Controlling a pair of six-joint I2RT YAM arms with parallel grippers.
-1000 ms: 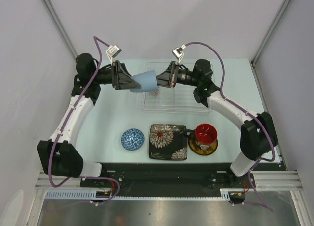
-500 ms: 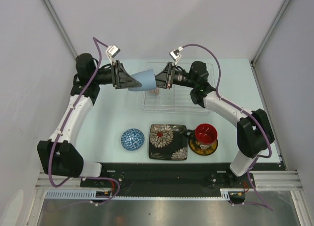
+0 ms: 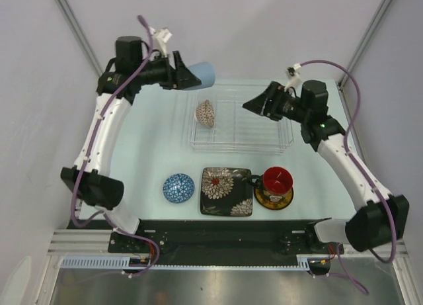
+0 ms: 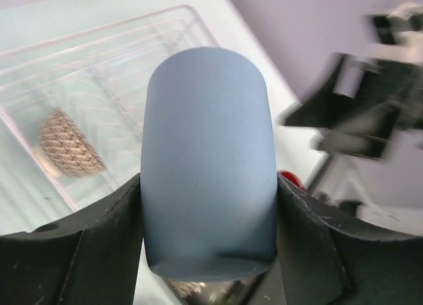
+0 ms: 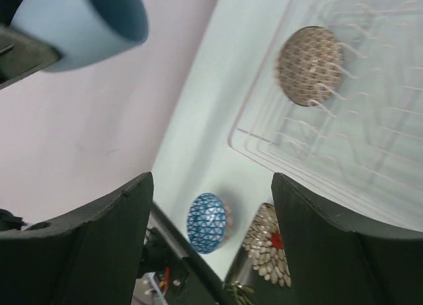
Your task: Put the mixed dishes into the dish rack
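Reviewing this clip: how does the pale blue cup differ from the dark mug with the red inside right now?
The pale blue cup is gripped by the left pincer, off the table and lying sideways; the dark mug stands upright on the yellow saucer. The cup is plain pale blue with no handle in view; the mug is dark outside, red inside, with a handle. Neither is in the dish rack.

bowl [image 3: 205,112] sits in rack [image 3: 264,136], left end. In front of rack, left to right: second bowl, plate [image 3: 226,191], mug [image 3: 277,180] on saucer [image 3: 273,201]. cup [image 3: 201,75] up in the air behind rack's left corner.
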